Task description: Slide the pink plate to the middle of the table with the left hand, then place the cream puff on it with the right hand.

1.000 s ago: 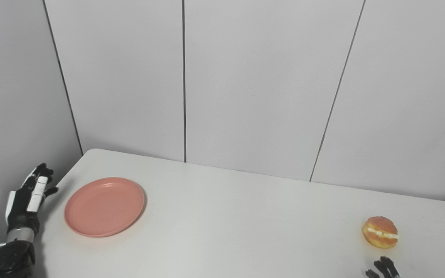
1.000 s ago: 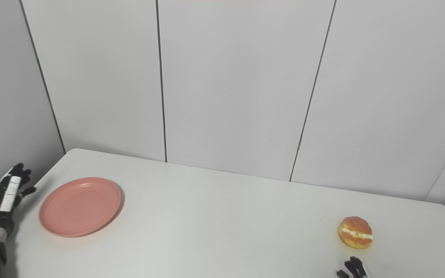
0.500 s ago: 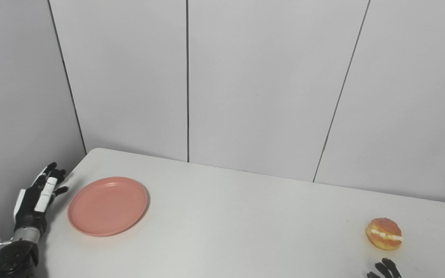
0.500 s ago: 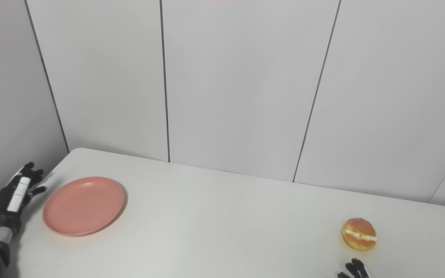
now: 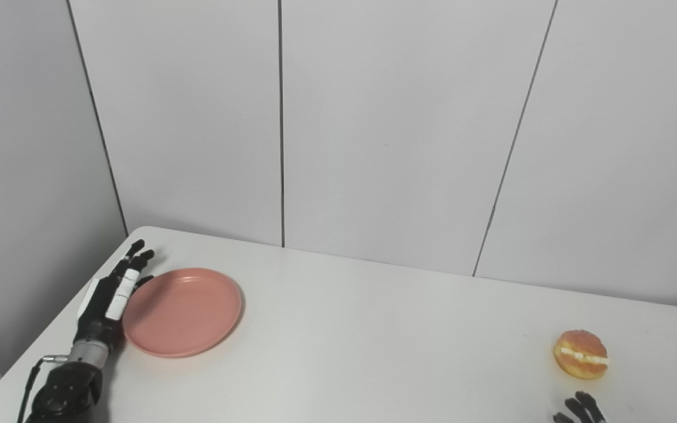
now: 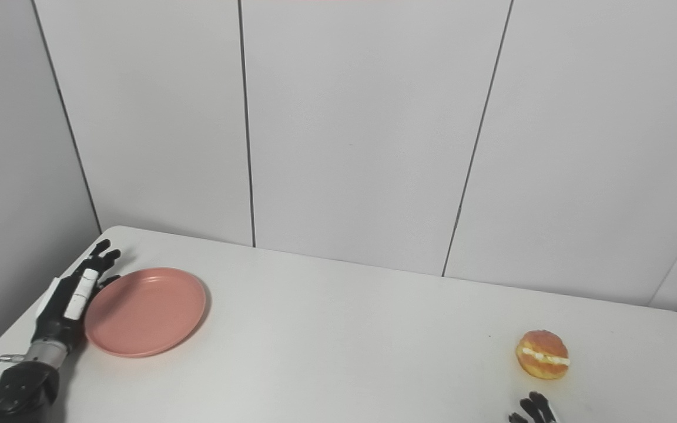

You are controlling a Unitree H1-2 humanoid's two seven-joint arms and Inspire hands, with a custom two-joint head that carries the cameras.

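The pink plate lay flat near the left end of the bench, well short of the middle, and nothing was on it. Right against its left rim stood the left hand, set on edge with the fingers stretched out flat and together, pointing toward the back wall. It grasped nothing; it was placed like a paddle against the plate's side. Whether skin and rim truly touched I could not say, though they looked pressed close.

Far across on the right end sat the cream puff, golden with a pale line of filling, well apart from the plate. Just below it, at the very bottom edge, only the fingertips of the right hand peeked in. They held nothing, but I could not tell if that hand was spread or curled.

So the first step was in hand: the push of the plate. I judged the next move called for a steady sideways sweep to the right, low to the bench, so the rim would not slip past the fingers or turn away. The puff would wait until then.
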